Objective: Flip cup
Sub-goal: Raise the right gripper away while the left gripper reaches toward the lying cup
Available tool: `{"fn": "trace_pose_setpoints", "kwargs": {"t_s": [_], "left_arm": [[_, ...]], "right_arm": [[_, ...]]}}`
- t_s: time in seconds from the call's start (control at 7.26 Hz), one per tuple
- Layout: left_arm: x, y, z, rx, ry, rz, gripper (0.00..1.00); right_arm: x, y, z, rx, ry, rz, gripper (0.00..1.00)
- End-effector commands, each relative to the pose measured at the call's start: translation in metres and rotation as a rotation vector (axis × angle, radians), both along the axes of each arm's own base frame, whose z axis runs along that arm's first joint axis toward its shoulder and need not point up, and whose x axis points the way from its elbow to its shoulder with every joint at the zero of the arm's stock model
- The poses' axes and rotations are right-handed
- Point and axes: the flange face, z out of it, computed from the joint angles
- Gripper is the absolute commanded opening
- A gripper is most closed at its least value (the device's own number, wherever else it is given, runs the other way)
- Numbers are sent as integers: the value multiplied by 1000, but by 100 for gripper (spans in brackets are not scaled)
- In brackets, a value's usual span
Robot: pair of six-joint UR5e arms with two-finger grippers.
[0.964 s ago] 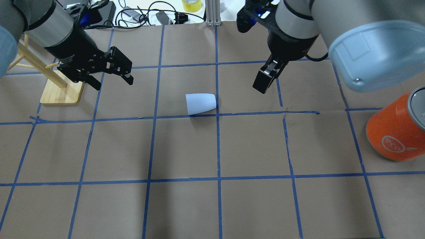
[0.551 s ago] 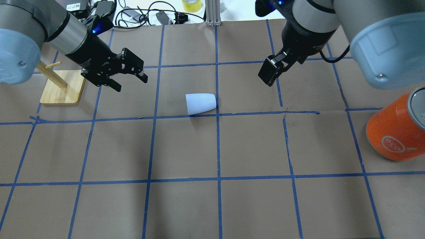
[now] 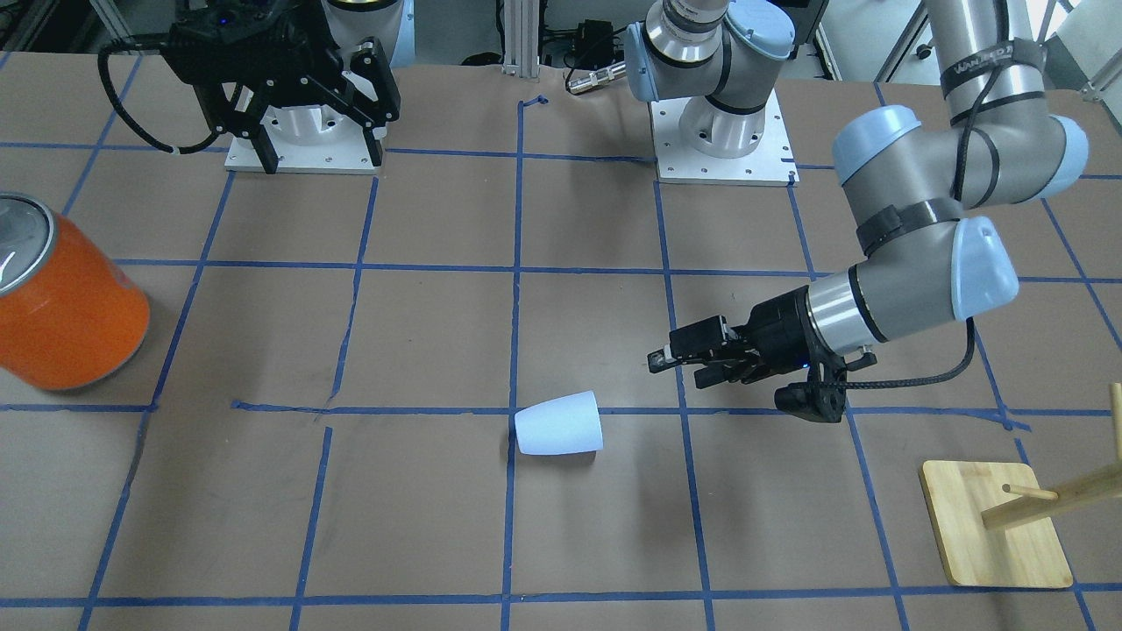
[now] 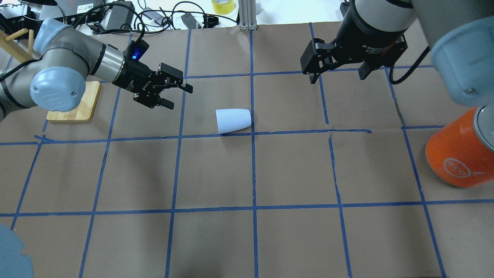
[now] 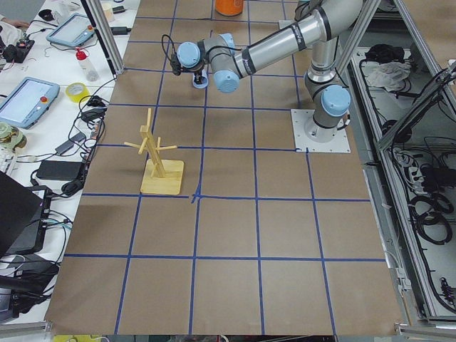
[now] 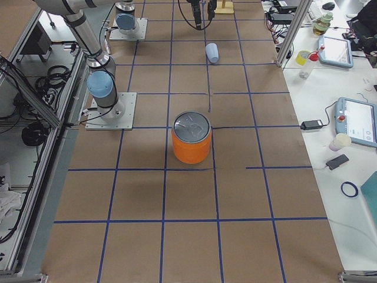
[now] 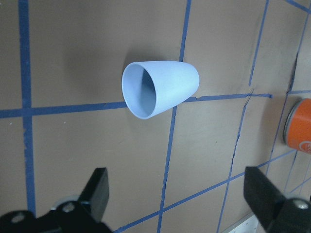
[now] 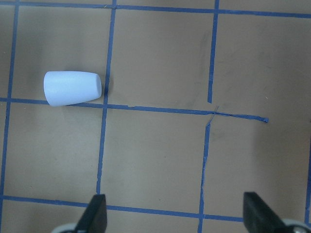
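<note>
Left gripper (image 4: pixel 181 98) nearer | smooth tapered cup (image 4: pixel 233 120) sideways | matte, probably plastic

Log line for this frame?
cup: on side, untouched | left tool: open, facing cup rim | right tool: open, clear of cup

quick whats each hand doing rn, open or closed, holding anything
Left hand: open, holding nothing; the cup lies on its side ahead of it, untouched.
Right hand: open, holding nothing.
</note>
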Motion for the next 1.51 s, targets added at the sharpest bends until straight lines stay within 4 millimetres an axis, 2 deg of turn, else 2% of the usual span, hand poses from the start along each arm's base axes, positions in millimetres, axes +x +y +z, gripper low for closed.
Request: {"fn": "trace_pose_setpoints", "kwargs": {"t_s": [0.0, 0.14, 0.55, 0.69, 0.83, 1.24, 1.38], "left_arm": [[-10, -2, -65, -15, 152, 26, 100], [-15, -7, -77, -18, 235, 43, 100], [-27, -13, -117, -1, 246, 33, 98], [-41, -12, -124, 15, 304, 32, 98], [-59, -12, -122, 18, 371, 28, 97], [-71, -8, -134, 57, 369, 21, 94], [-72, -8, -136, 63, 369, 21, 87]], "right_arm": [[-33, -12, 0, -2, -1, -78, 100], [-33, -12, 0, 0, 0, -82, 100], [-36, -4, 4, 5, 16, -103, 100], [-39, -2, 9, 5, 47, -104, 100], [-39, 8, 10, 51, 60, -103, 100], [-38, 8, 11, 48, 46, -96, 100], [-41, 2, 12, 30, 44, -103, 100]]}}
